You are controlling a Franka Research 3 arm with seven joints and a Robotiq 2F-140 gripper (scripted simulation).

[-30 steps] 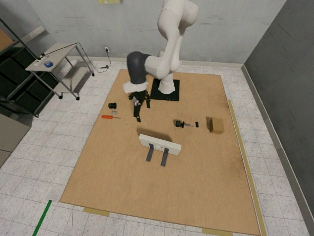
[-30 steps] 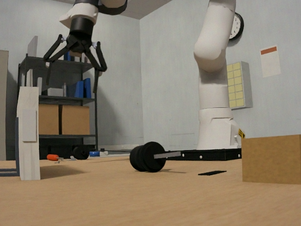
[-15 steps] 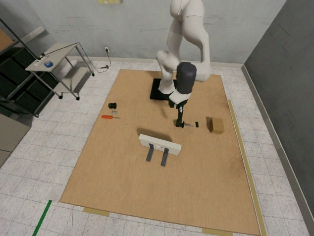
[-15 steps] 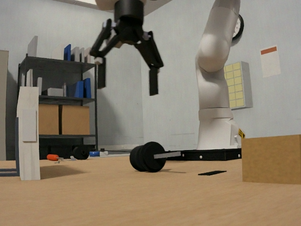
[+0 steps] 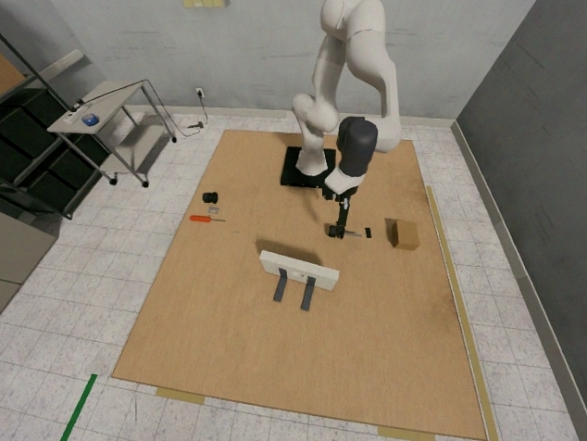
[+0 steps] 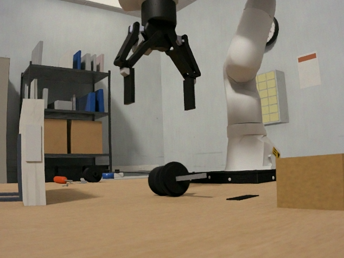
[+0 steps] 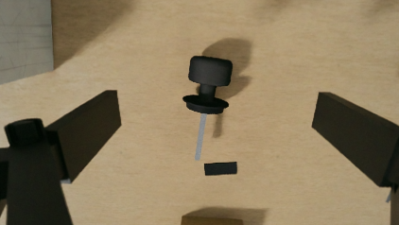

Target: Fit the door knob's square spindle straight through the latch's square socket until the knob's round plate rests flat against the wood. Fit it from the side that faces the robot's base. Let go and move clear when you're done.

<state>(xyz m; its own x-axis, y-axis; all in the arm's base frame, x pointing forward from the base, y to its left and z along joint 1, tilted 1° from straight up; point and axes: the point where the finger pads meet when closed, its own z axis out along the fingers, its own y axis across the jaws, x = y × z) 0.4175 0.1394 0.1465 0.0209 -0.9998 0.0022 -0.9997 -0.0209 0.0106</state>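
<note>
The black door knob (image 6: 167, 179) lies on its side on the wooden board, with its grey square spindle (image 6: 191, 176) pointing right. It also shows in the wrist view (image 7: 208, 85) and in the top view (image 5: 337, 232). My gripper (image 6: 158, 95) hangs open and empty well above the knob, fingers spread to either side of it in the wrist view (image 7: 213, 137). The white wood block with the latch (image 5: 298, 270) stands upright on two dark brackets, in front of the knob; it shows edge-on at the left in the exterior view (image 6: 32, 151).
A cardboard box (image 5: 405, 234) sits right of the knob, with a small flat black piece (image 5: 368, 233) between them. A second black knob (image 5: 209, 196), a small metal plate (image 5: 213, 208) and an orange screwdriver (image 5: 204, 219) lie at the board's left. A cart and shelves stand off the board.
</note>
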